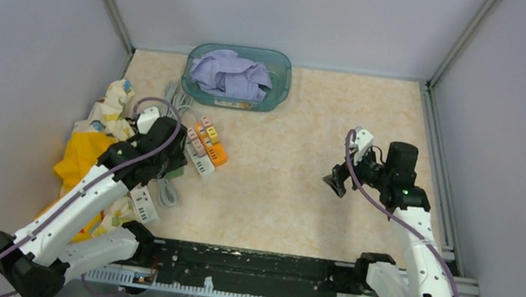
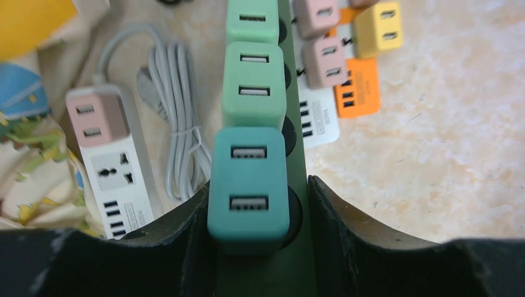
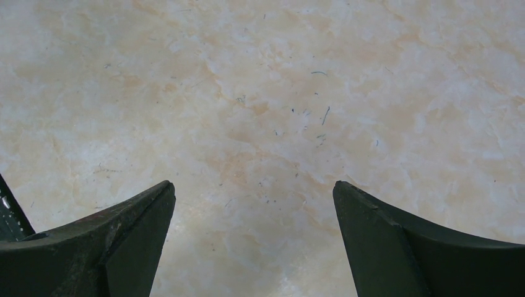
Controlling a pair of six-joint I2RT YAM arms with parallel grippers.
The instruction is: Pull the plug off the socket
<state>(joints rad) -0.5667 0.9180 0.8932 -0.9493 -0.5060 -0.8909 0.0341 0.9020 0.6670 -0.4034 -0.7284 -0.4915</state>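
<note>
The table [image 1: 295, 176] has a beige, marbled top, and plain grey walls [image 1: 279, 5] close it in on three sides. At the upper centre of the top view sits one teal basin [image 1: 281, 89] with a lilac cloth [image 1: 230, 73] in it. Two more cloths lie at the left edge, one yellow [image 1: 82, 155] and one patterned [image 1: 108, 109].

The left wrist view shows four power strips:
- A dark green strip [image 2: 298, 167] runs up the middle.
- A white strip [image 2: 121, 179] lies at the left, beside a coiled grey cable [image 2: 176, 111].
- A second white strip [image 2: 319, 120] and an orange strip [image 2: 358, 93] lie at the upper right.

Three plugs sit in a row on the green strip, two light green [image 2: 254, 80] and, lowest in the frame, the teal plug [image 2: 249, 167]. Four pink plugs [image 2: 96, 117] and one yellow plug [image 2: 377, 28] show on the other strips.

The left hand [image 2: 259, 185] straddles the teal plug, which is seated in its socket. One finger is against the plug's side, the other at the green strip's edge, but whether the hand truly clamps the plug cannot be told. The right hand [image 3: 252, 185] gapes wide over bare table and holds nothing.
</note>
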